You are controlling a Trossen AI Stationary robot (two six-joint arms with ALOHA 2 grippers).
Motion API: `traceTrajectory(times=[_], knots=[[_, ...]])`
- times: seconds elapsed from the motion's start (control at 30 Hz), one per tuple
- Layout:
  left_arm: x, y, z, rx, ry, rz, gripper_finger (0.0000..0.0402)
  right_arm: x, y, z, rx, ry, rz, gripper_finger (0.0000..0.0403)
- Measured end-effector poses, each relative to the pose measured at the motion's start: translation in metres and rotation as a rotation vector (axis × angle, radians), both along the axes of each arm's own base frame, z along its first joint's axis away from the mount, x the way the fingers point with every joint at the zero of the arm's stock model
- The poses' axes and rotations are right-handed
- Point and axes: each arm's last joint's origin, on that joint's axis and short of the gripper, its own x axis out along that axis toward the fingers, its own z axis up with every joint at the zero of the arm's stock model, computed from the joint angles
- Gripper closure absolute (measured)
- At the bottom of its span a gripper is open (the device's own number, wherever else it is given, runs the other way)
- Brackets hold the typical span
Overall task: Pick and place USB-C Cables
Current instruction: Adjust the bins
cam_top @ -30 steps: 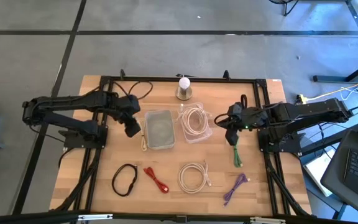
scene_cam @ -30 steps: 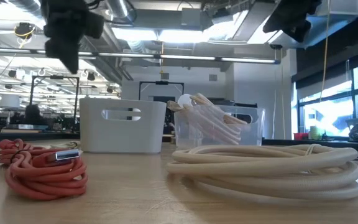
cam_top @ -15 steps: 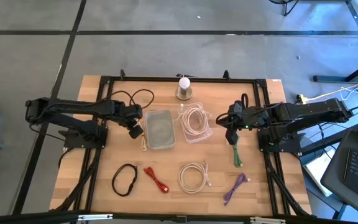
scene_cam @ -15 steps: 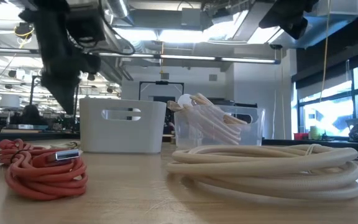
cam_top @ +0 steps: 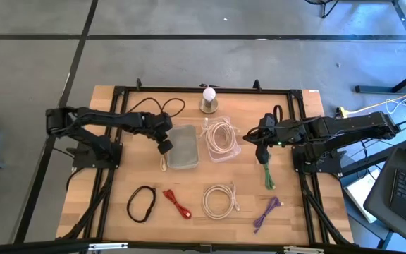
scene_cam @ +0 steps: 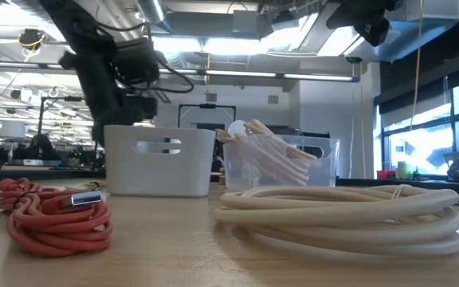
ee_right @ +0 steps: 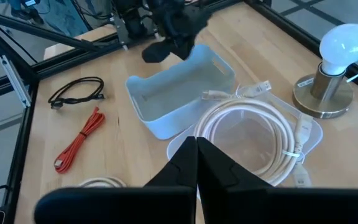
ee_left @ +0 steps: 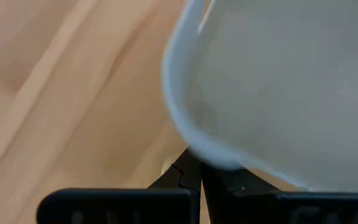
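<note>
My left gripper is shut and low at the left side of the white bin, at the bin's corner rim. My right gripper is shut and raised to the right of the clear tray. That tray holds a cream coil. A green bundle lies on the table nearer than my right gripper. Along the near side lie a black loop, a red bundle, a second cream coil and a purple bundle. My left gripper's shut fingertips are hidden behind the white bin's corner rim in the left wrist view. I cannot tell whether they touch the bin.
A white bulb on a round metal base stands behind the bin and tray. A small cream piece lies at the bin's near-left corner. Black frame rails run around the table. Bare wood lies between the containers and the near row.
My left gripper has moved toward the table's right and down, from a raised spot left of the white bin to its left rim. My right gripper and the cables have stayed where they were.
</note>
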Motion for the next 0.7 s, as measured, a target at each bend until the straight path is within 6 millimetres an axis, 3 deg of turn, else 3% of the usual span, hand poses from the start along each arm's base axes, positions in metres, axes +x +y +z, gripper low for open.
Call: traceTrajectory(times=[0.3, 0.6, 0.7], knots=[[0.022, 0.014, 0.0, 0.015, -0.035, -0.035, 0.04, 0.0, 0.0, 0.004, 0.003, -0.016, 0.0, 0.0403], [0.037, 0.022, 0.012, 0.019, -0.097, -0.056, 0.04, -0.001, 0.0, 0.002, 0.001, 0.015, -0.009, 0.0403], [0.032, 0.02, 0.013, -0.008, -0.001, -0.096, 0.04, -0.01, -0.004, -0.006, 0.015, 0.111, -0.093, 0.0403]])
